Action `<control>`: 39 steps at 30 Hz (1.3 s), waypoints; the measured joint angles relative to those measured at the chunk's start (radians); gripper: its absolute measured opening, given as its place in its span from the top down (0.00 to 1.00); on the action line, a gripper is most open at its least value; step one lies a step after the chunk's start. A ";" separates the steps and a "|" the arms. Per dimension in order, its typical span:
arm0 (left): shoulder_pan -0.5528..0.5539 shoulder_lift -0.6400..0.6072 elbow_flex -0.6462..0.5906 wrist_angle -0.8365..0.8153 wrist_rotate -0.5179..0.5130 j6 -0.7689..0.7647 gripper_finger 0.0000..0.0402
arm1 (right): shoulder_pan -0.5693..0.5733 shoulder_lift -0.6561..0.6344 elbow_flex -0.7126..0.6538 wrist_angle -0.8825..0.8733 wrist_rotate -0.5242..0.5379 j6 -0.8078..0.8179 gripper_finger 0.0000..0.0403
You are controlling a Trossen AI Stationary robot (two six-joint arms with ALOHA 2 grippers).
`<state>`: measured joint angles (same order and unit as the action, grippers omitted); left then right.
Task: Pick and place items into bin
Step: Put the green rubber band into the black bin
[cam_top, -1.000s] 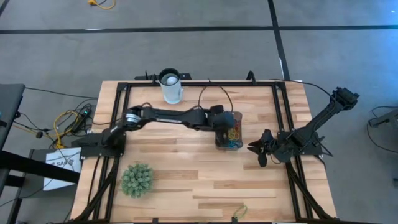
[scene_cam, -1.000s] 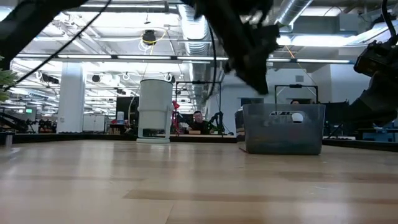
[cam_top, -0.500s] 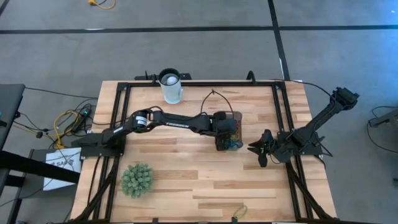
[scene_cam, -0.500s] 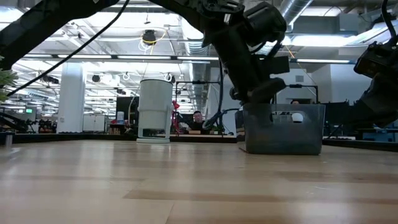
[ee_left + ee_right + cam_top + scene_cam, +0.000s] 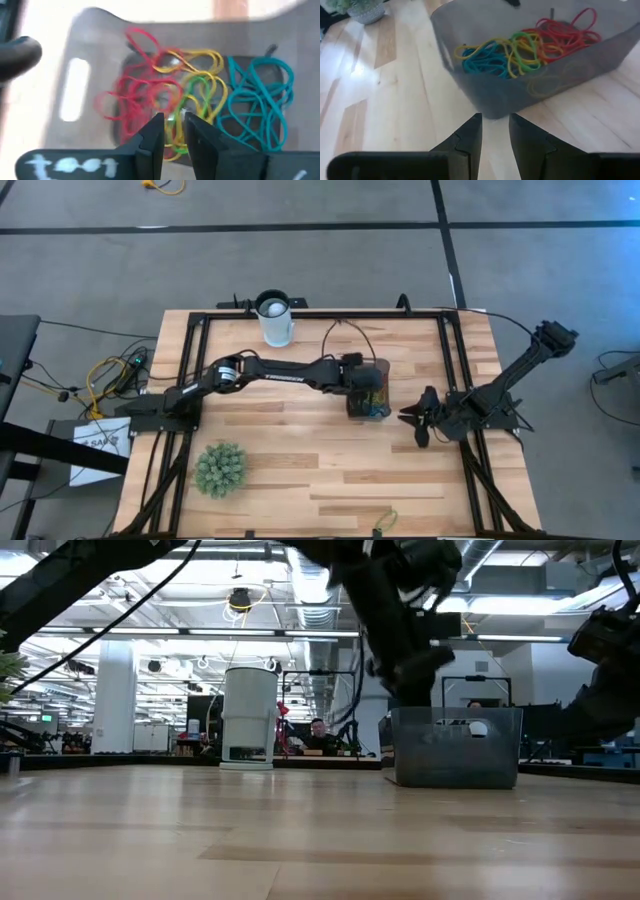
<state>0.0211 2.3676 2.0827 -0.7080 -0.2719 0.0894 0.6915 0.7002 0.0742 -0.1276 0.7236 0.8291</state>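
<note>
The bin (image 5: 368,392) is a clear grey-tinted box right of the table's middle. It holds a heap of red, yellow, green and teal loops (image 5: 195,95), which also show in the right wrist view (image 5: 520,47). My left gripper (image 5: 173,125) reaches across from the left and points down into the bin's open top (image 5: 405,680). Its fingers are open by a narrow gap just over the yellow-green loops. One green loop (image 5: 386,520) lies flat at the table's near edge. My right gripper (image 5: 495,131) waits low, right of the bin, open by a narrow gap. My left gripper comes at the heap from above, its fingertips (image 5: 156,125) over the yellow and green loops (image 5: 192,92) in the bin's middle. Whether they touch the loops, I cannot tell.
A white cup (image 5: 275,319) stands near the far edge. A green spiky ball (image 5: 220,469) sits near the left front. A black frame rail (image 5: 320,313) runs around the tabletop. Bare wood lies between the ball and the bin.
My left gripper has gone down from above the bin into its open top, and the arm's elbow has sunk lower over the table. The bin and the right arm have stayed where they were.
</note>
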 joint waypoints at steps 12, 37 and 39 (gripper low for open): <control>-0.051 -0.140 0.219 -0.248 -0.176 -0.006 0.85 | -0.002 -0.004 0.048 0.218 -0.171 -0.088 0.77; -0.389 -0.422 0.219 -0.862 -0.553 -0.495 0.85 | 0.186 1.030 1.009 -0.360 -0.628 -0.077 0.77; -0.411 -0.422 0.219 -0.863 -0.553 -0.498 0.85 | 0.190 1.090 1.073 -0.395 -0.671 -0.084 0.77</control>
<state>-0.3899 1.9458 2.3016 -1.5713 -0.8246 -0.4085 0.8817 1.7897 1.1469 -0.5227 0.0529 0.7447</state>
